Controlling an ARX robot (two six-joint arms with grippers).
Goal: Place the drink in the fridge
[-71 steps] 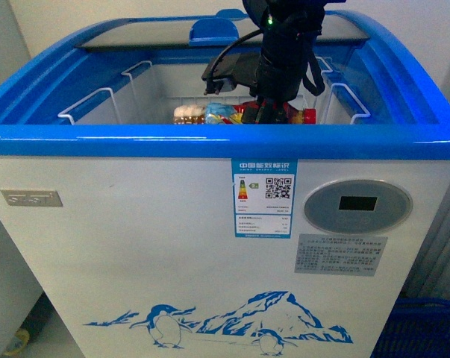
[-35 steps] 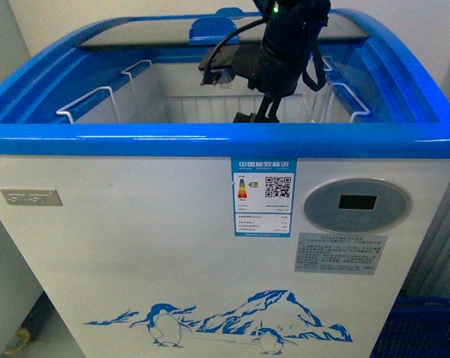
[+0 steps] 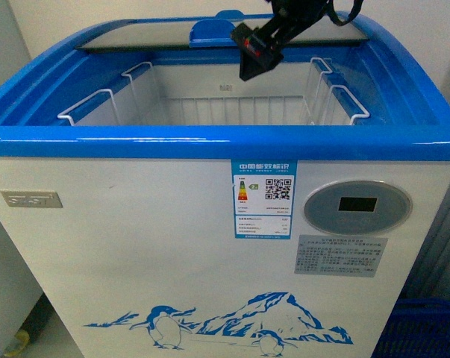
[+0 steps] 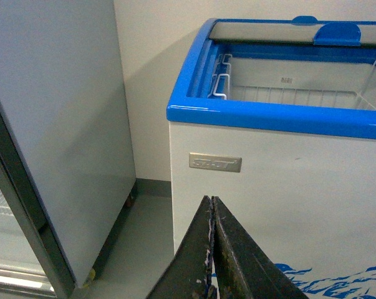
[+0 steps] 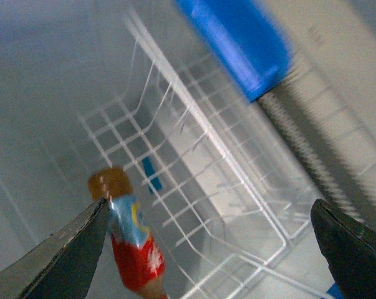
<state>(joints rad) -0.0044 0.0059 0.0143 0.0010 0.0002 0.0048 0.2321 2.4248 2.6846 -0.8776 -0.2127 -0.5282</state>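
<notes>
Drink (image 5: 133, 240) dropped inside fridge (image 3: 210, 142).
Right gripper (image 3: 256, 54) spread empty above wire basket (image 5: 194, 187); left gripper (image 4: 211, 249) pinched closed, idle.

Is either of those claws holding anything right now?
No. The right end effector is open above the bottle lying in the freezer; the left end effector is shut, empty.
</notes>
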